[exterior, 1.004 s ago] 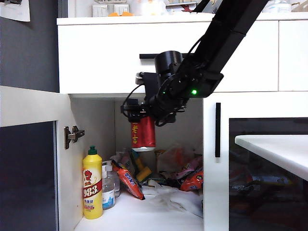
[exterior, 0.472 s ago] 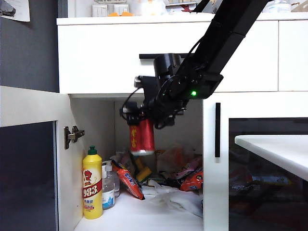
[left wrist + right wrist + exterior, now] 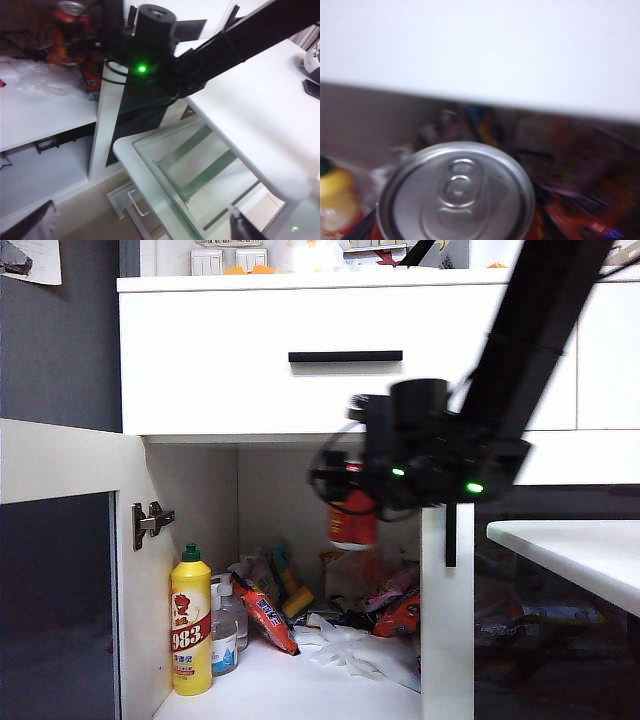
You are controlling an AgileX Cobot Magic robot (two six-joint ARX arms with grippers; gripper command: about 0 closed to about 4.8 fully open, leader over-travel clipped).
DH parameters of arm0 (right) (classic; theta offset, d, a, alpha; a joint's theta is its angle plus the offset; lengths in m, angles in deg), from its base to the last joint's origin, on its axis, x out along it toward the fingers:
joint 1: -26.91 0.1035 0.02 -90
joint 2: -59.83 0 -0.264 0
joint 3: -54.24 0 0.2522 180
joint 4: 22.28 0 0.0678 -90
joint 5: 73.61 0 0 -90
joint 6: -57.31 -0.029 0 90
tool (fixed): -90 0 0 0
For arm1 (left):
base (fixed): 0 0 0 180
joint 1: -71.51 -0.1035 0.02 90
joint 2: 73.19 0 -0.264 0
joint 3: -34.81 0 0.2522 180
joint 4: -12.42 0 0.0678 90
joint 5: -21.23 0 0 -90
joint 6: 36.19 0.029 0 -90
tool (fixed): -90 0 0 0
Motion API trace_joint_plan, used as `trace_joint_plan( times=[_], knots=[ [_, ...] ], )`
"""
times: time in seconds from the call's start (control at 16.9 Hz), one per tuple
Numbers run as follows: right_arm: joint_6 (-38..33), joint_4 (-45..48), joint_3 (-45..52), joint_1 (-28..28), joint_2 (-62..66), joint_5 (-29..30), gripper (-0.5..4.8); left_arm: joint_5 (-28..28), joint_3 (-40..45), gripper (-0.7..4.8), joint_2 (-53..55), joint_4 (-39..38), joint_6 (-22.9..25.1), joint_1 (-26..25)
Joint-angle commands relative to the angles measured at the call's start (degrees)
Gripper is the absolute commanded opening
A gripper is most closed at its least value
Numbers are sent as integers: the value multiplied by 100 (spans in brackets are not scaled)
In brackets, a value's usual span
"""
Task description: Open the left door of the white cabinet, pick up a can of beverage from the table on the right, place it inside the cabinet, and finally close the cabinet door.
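The white cabinet [image 3: 200, 360] has its left door [image 3: 60, 570] swung wide open. In the exterior view my right gripper [image 3: 350, 495] is shut on the red can of beverage [image 3: 352, 525] and holds it in the air at the right side of the open compartment, above the clutter. The right wrist view shows the can's silver top [image 3: 456, 192] close up, with the right gripper [image 3: 455, 231] round it. My left gripper [image 3: 142, 222] is open and empty, well above table [image 3: 250, 110] height, and does not show in the exterior view. The held can [image 3: 70, 27] also shows in the left wrist view.
A yellow bottle [image 3: 191, 625] with a green cap stands at the compartment's front left, beside a small clear bottle [image 3: 226, 635]. Snack packets [image 3: 380, 605] and crumpled plastic [image 3: 360, 650] cover the floor behind. The shut right door's handle [image 3: 452, 525] is beside the can. The table edge [image 3: 570, 550] juts in at the right.
The right arm has swung to the right, carrying the can from the middle of the opening toward its right side at about the same height. The grip stayed shut.
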Motion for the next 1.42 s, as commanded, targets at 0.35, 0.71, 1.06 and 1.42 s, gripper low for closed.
trace_joint_plan(
  times=[0.35,0.71,1.06,1.42],
  knots=[
    [-11,-48,791,-555,-120,-240,176,-267,-11,479,4,22,22,0],
    [-7,-131,542,-391,-107,-205,176,-367,138,479,15,44,17,0],
    [-7,-546,-46,-168,24,-197,176,-365,243,479,15,48,4,0],
    [-4,-267,-52,26,9,-63,175,-365,247,479,15,44,4,0]
  ],
)
